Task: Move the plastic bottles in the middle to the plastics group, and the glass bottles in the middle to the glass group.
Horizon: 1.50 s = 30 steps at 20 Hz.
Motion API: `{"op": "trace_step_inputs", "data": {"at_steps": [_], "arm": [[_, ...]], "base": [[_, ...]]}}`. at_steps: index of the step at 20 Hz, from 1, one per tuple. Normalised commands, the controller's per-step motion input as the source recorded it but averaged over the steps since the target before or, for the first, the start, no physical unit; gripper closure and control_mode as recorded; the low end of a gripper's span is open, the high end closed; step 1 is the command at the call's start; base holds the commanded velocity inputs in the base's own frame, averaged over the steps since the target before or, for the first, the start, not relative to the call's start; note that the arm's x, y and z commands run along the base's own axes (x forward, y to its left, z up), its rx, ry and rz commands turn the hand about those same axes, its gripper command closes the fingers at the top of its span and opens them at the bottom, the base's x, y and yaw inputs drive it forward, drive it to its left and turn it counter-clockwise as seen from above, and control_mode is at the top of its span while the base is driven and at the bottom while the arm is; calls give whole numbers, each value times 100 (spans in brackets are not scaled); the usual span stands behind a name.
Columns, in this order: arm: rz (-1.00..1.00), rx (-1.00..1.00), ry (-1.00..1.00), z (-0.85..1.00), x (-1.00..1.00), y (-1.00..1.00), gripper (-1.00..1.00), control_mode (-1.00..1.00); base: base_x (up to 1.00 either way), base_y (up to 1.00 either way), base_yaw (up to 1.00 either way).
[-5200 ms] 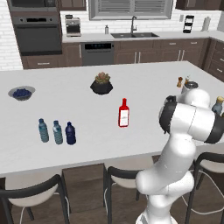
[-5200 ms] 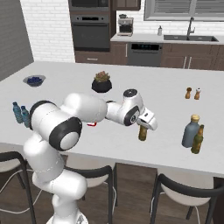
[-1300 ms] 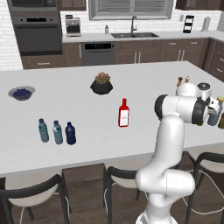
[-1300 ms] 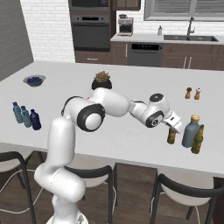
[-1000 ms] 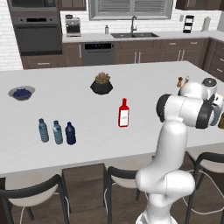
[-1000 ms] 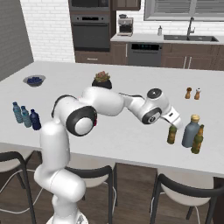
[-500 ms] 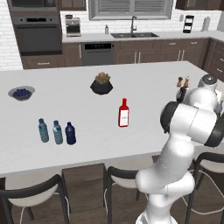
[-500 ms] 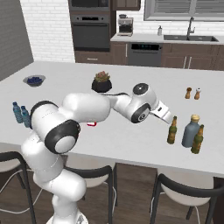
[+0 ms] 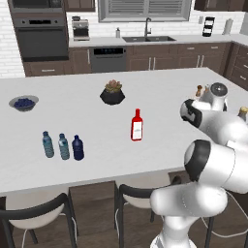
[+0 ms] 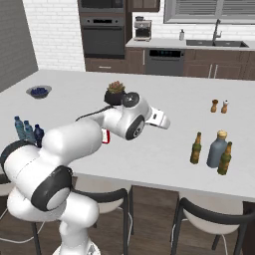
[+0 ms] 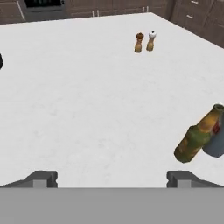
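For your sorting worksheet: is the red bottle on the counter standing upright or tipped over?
Upright. The red bottle stands on its base on the white counter, cap up.

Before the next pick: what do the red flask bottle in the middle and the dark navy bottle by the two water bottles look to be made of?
Red flask bottle: looks like glossy coloured glass, going by its flat flask shape and white label, though it is too small to be sure. Dark navy bottle: probably opaque plastic, stubby with a rounded shoulder like the pale water bottles beside it.
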Motion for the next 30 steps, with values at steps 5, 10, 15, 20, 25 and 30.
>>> {"op": "trace_step_inputs", "data": {"at_steps": [5,10,15,20,25,30], "arm": [[33,-9,9,23,-13,100,-100,-100],[23,-5,17,31,-3,100,-100,-100],[11,-9,21,25,0,100,-100,-100],[7,-5,6,0,0,100,-100,-100],[3,2,-18,-20,1,58,-100,-100],[0,6,-11,-29,56,3,-100,-100]], "base": [[0,0,0],[0,0,0],[0,0,0],[0,0,0],[0,0,0],[0,0,0]]}}
